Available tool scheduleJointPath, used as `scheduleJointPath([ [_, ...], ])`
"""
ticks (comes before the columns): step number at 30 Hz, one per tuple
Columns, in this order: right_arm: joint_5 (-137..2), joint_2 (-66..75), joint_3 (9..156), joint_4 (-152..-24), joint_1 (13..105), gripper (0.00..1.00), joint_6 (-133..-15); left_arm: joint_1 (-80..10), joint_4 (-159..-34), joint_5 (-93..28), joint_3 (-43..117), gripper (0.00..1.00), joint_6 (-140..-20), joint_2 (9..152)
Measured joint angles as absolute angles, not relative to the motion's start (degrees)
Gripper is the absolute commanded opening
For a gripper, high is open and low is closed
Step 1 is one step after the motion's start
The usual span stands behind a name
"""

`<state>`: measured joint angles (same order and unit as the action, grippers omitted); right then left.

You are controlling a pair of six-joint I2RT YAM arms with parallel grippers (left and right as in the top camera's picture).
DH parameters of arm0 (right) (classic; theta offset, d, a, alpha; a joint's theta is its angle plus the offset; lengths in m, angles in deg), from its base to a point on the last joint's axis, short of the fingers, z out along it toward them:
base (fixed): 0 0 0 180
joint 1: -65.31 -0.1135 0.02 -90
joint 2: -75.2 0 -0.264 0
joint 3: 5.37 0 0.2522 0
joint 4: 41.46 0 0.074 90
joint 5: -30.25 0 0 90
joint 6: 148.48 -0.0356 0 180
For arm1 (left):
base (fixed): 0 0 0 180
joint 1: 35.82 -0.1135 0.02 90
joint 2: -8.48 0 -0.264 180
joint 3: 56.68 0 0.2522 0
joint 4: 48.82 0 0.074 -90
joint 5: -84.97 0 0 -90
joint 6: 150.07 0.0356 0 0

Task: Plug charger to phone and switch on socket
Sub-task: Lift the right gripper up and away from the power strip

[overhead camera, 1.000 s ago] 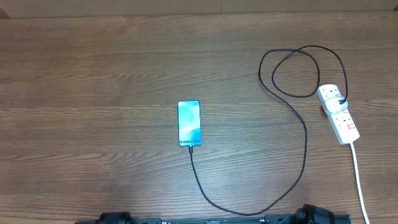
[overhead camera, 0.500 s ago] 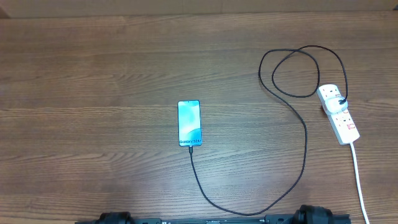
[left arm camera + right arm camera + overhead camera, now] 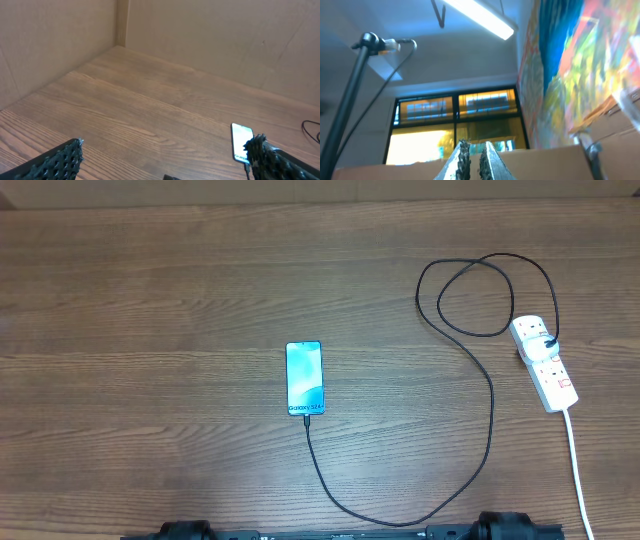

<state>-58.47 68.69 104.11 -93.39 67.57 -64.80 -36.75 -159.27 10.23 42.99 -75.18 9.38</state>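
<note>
Charger cable (image 3: 491, 405), long, thin, black: looped across brown wooden desk (image 3: 150, 330), tip touching near end of slim blue-screened phone (image 3: 305, 378) mid-desk, other end at white power-strip socket (image 3: 545, 365) on the right. Left pincer (image 3: 165, 150) spread wide, empty, above bare wood, phone just beside one finger in its view. Right pincer (image 3: 475, 159) all but closed, empty, aimed upward at ceiling lamp (image 3: 480, 19) and windows (image 3: 455, 125). Socket and full loops visible overhead only.
</note>
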Motion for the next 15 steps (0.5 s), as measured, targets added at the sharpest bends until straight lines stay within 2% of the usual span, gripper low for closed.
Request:
scheduleJointPath([
  [8,-52.55,74.57,104.74,-92.85,66.29,0.11,-62.86,-36.75,-159.29,10.23,43.01,1.0,-75.16,9.38],
  [11,-50.71,74.66,105.79,-92.76,66.02,0.18,-62.29,-36.75,-159.27,10.23,43.01,1.0,-75.18,9.38],
  [12,-50.25,74.66,105.92,-92.74,66.02,0.25,-62.29,-36.75,-159.27,10.23,43.01,1.0,-75.16,9.38],
  [13,-50.03,74.66,105.95,-92.72,66.02,0.38,-62.2,-36.75,-159.29,10.23,43.01,1.0,-75.16,9.38],
  [14,-49.84,74.66,105.95,-92.48,66.02,0.63,-62.22,-36.75,-159.29,10.23,43.01,1.0,-75.16,9.38],
  [15,-49.71,74.66,105.79,-91.65,66.02,1.0,-62.42,-36.75,-159.29,10.23,42.99,1.0,-75.18,9.38],
])
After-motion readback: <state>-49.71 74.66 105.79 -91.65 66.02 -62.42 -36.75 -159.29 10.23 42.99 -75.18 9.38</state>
